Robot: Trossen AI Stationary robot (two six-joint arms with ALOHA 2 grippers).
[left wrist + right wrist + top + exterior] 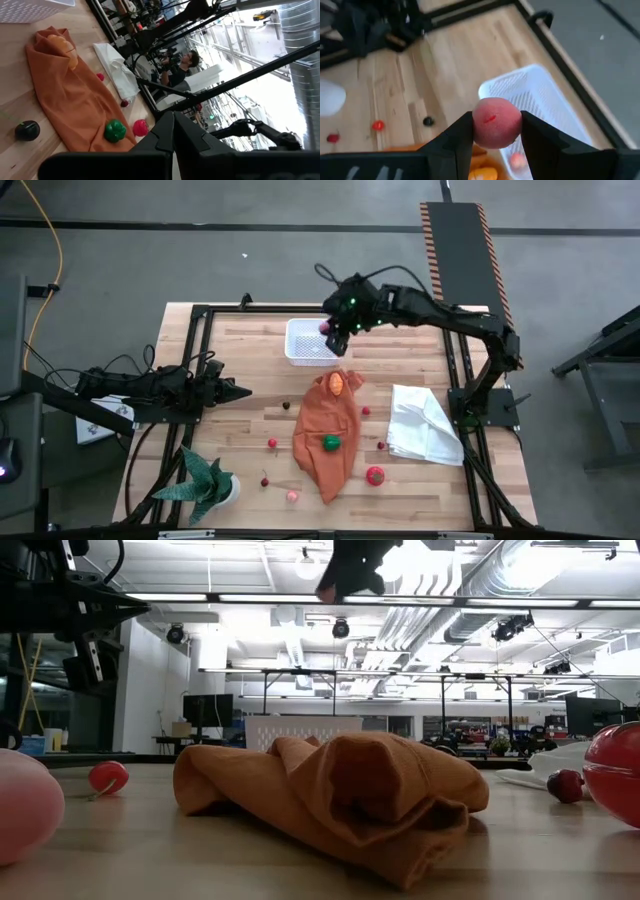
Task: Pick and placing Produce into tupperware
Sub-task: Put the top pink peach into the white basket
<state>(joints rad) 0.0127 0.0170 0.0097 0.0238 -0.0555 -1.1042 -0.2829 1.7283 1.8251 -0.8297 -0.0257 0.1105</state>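
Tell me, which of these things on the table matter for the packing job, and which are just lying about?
Part of the job:
- white tub
- pink fruit held in the right gripper
- orange fruit
- green pepper
- red tomato

Just lying about:
- orange cloth
- white cloth
- potted plant

Pale wood plank tabletop (250, 360) w/ black metal frame (200, 312) round its edges, standing on grey concrete floor (300, 265). Black ramp w/ orange-black hazard stripes (460, 250) lies on floor past far edge. Yellow cable (55, 230) runs over floor at far left. Low view: big open workshop, bright strip lights (260, 600) overhead, silver ducts (500, 580) along ceiling, white wall (150, 690) at left, benches & monitors farther back. Person (180, 67) in dark top stands beyond tabletop in left wrist view.
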